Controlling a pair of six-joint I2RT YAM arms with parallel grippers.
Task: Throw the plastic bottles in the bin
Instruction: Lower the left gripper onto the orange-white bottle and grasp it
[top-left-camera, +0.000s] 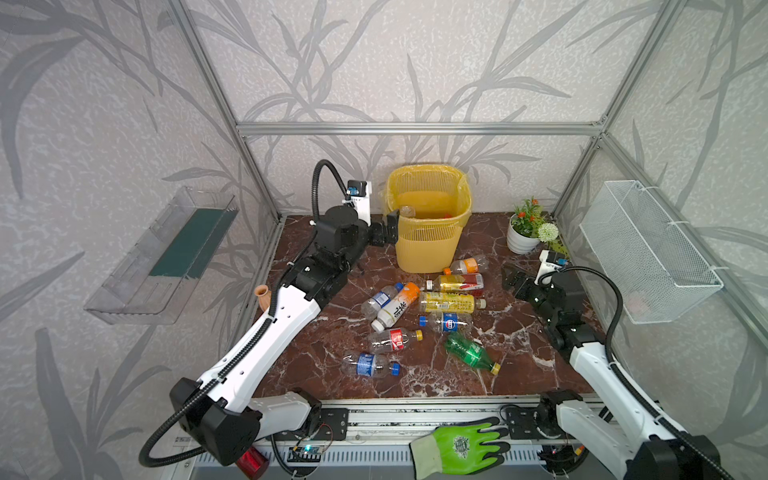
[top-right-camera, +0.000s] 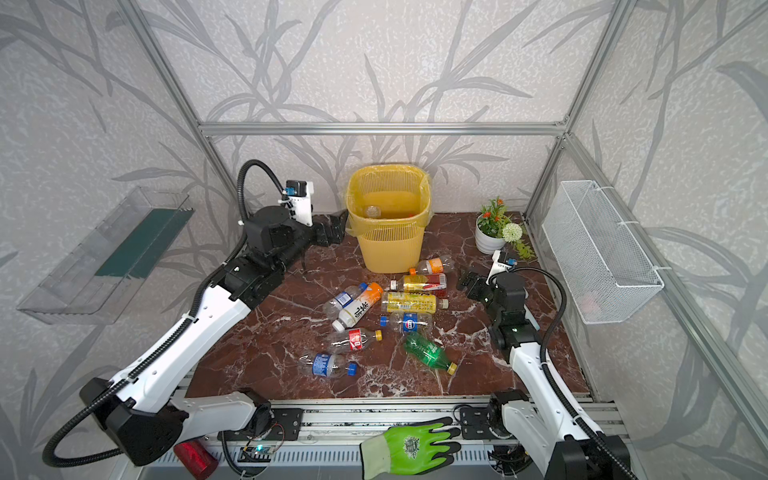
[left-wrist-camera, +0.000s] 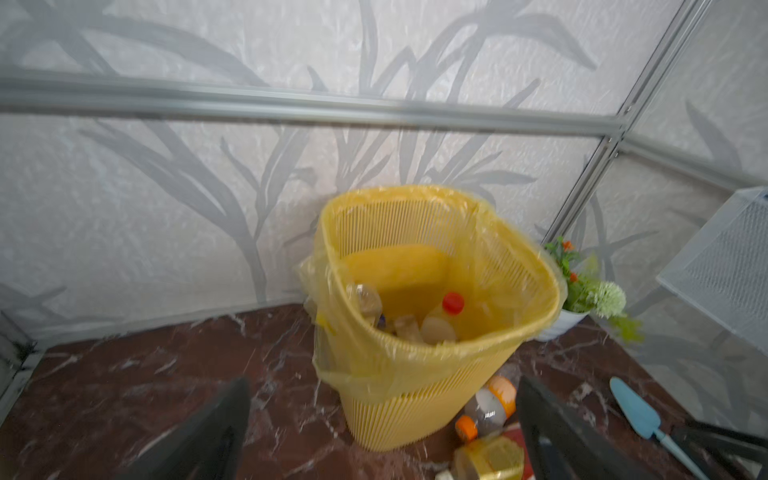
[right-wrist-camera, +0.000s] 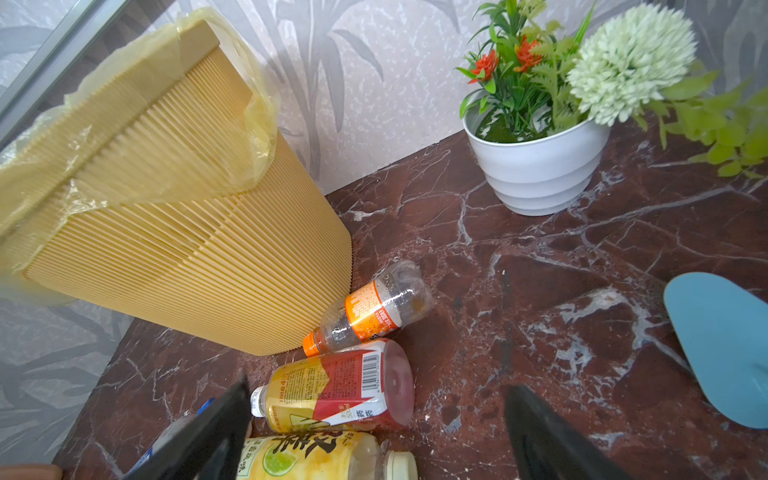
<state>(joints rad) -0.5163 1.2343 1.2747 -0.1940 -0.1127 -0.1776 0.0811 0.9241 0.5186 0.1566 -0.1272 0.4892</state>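
Yellow slatted plastic with a yellow bag liner makes up the bin (top-left-camera: 428, 245), which stands at the back of the dark red marble worktop (top-left-camera: 519, 345), upper centre in both top views. The left wrist view shows a few bottles inside it, among them a red-capped bottle (left-wrist-camera: 453, 302) and a clear bottle (left-wrist-camera: 365, 300).

The left pincer (top-left-camera: 390, 228) hangs just beside the bin's left side, its jaws spread wide with nothing between them. The right pincer (top-left-camera: 512, 277) sits low over the worktop at centre right, also gaping and empty, near the closest bottles.

Nine bottles lie on their sides in the middle of the frame:
- The orange-labelled bottle (top-left-camera: 468, 264) is just beside the bin's foot.
- Below it lie the red-and-yellow-labelled bottle (top-left-camera: 459, 284) and the yellow-labelled bottle (top-left-camera: 446, 302).
- To their left, the white-and-orange bottle (top-left-camera: 397, 305) rests against a small blue-labelled bottle (top-left-camera: 379, 300).
- Lower down are a blue-logo bottle (top-left-camera: 451, 322), a red-labelled bottle (top-left-camera: 392, 338) and a green bottle (top-left-camera: 469, 353).
- Nearest the bottom edge is a blue-capped bottle (top-left-camera: 368, 365).

A potted artificial plant (top-left-camera: 524, 235) stands in the back right corner of the worktop. A green work glove (top-left-camera: 461, 446) lies on the rail at the bottom of the frame.
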